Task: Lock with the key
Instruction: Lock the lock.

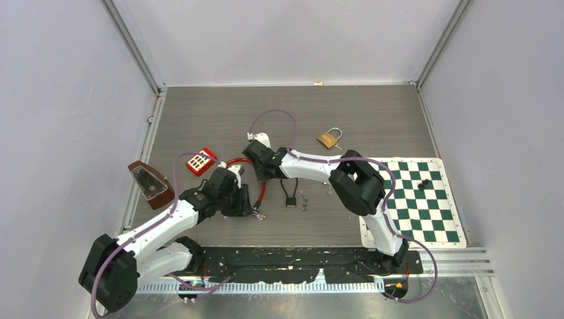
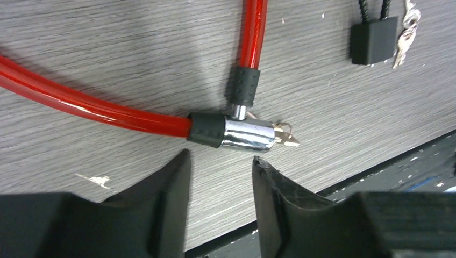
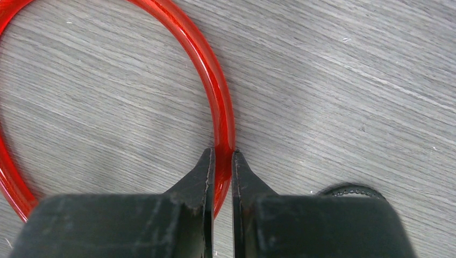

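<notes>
Left wrist view: your left gripper (image 2: 221, 157) has jaws spread and empty, with the barrel (image 2: 247, 134) just beyond their tips and the key (image 2: 285, 138) in its end. Your right gripper (image 3: 221, 156) pinches the cable (image 3: 218, 91) between its jaws. The cable end looks plugged in, so only turning the key seems left.

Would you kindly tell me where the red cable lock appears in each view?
Top: red cable lock at centre.
Left wrist: its silver barrel at centre, beyond the left fingers.
Right wrist: arcs from top left, pinched between right fingers.
Shared landmark: black padlock, in all three views (only its shackle in right wrist).
</notes>
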Controlling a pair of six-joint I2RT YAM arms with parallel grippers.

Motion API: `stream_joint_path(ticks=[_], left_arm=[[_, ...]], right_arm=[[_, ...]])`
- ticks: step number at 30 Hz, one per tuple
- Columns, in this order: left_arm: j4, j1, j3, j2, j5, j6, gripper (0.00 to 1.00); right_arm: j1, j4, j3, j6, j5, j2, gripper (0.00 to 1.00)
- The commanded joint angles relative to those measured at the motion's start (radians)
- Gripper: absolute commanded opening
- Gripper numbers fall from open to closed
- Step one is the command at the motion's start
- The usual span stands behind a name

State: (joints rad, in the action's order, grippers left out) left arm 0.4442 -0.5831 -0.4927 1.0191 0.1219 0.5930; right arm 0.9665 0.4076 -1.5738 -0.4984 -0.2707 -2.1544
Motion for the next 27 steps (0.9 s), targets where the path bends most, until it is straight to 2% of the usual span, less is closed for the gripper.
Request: stream_joint_path(ticks=[1,5,7,16,21,27], left_arm=[[0.046,0.001,-0.027,-0.023,0.017,-0.048,0.39],[0.007,0.0,0.016,0.001,0.038,-0.019,0.19],[-0.007,-0.001,0.026,0.014,0.04,-0.002,0.16],[-0.079,-0.017,0.041,0.058,0.027,0.02,0.13],[-0.25,-0.028,0.08,0.087,-0.003,0.06,0.18],[-0.432,-0.039,0.087,0.182,-0.052,0.098,0.17]], right_arm=[[-0.001,-0.012,-0.003,-0.005,0.041,-0.05,0.05],[-0.002,-0.017,-0.004,-0.01,0.047,-0.052,0.05],[-0.002,-0.017,-0.006,-0.013,0.049,-0.054,0.05],[-0.005,-0.011,-0.012,-0.056,0.1,-0.043,0.05],[-0.005,-0.007,0.015,-0.096,0.161,-0.011,0.05],[0.009,-0.031,0.072,-0.12,0.201,0.033,0.05]])
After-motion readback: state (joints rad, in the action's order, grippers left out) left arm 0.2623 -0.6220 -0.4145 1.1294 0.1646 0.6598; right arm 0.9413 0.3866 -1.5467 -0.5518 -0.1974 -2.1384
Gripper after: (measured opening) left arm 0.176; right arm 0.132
